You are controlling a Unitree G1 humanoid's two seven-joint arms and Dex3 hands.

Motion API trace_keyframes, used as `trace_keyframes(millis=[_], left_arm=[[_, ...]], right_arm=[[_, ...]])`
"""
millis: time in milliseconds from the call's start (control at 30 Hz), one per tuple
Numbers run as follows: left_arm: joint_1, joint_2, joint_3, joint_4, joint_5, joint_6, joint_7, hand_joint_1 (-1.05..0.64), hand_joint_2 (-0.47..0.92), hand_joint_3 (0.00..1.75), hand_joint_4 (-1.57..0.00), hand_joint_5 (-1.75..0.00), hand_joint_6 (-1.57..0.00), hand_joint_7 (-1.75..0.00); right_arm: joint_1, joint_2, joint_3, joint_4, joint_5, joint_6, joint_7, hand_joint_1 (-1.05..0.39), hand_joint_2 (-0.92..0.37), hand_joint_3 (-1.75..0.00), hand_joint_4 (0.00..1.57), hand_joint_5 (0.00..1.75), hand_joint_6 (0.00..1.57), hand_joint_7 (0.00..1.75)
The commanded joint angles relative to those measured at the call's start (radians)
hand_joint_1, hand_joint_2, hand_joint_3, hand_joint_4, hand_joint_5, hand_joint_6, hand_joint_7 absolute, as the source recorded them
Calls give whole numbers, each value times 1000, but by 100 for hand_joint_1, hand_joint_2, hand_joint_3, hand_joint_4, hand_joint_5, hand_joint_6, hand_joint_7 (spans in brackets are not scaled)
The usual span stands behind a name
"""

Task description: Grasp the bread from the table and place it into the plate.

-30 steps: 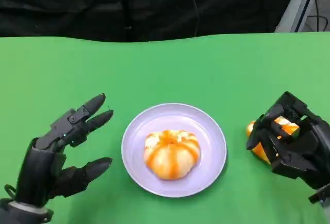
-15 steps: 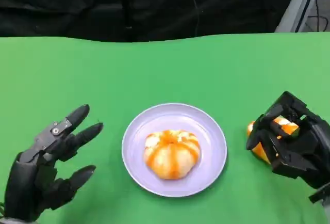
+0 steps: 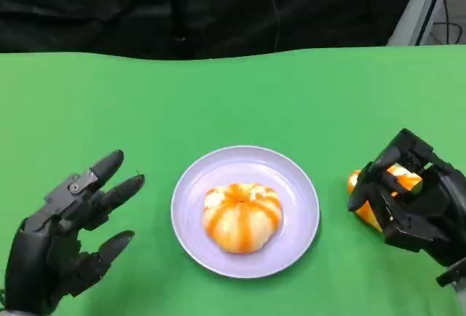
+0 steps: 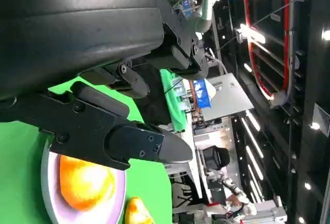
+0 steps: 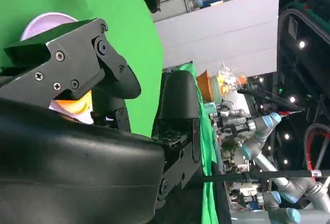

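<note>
Bread (image 3: 382, 196) (orientation hidden) under right hand (image 3: 415, 199)

1. the right hand (image 3: 411, 203) covers most of the orange bread (image 3: 362, 198) under it; whether its fingers truly grip it cannot be told.
2. the left hand (image 3: 62, 239) is cut off by the head view's lower edge.
3. in the left wrist view, the plate (image 4: 119, 202) is cut by the picture's edge.

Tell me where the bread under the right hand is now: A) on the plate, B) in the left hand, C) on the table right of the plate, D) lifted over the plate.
C: the right hand is over bread on the table, right of the plate.
</note>
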State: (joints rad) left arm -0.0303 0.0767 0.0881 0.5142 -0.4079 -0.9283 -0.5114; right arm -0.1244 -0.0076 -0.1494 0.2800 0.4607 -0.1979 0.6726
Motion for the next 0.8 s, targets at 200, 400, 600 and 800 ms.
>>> trace_keyframes(millis=[200,400,600,800], left_arm=[[7,-5,33,-20,-9,16,-26,-48,92,16,-67,-1,-55,-1],[7,-9,40,-21,-7,18,-32,-48,92,16,-68,-1,-55,-1],[-15,-22,61,40,136,29,96,2,92,21,-76,-2,-84,-7],[-19,-22,64,50,174,19,125,7,92,22,-77,-2,-89,-6]], right_arm=[[-9,-17,-10,-1,7,-7,3,7,-62,-123,49,175,32,169],[-9,-17,-10,-1,7,-7,3,7,-62,-122,49,175,32,169],[-11,-16,-16,7,11,-15,7,6,-60,-121,49,175,32,168],[-12,-16,-16,11,10,-21,11,6,-60,-121,49,175,33,167]])
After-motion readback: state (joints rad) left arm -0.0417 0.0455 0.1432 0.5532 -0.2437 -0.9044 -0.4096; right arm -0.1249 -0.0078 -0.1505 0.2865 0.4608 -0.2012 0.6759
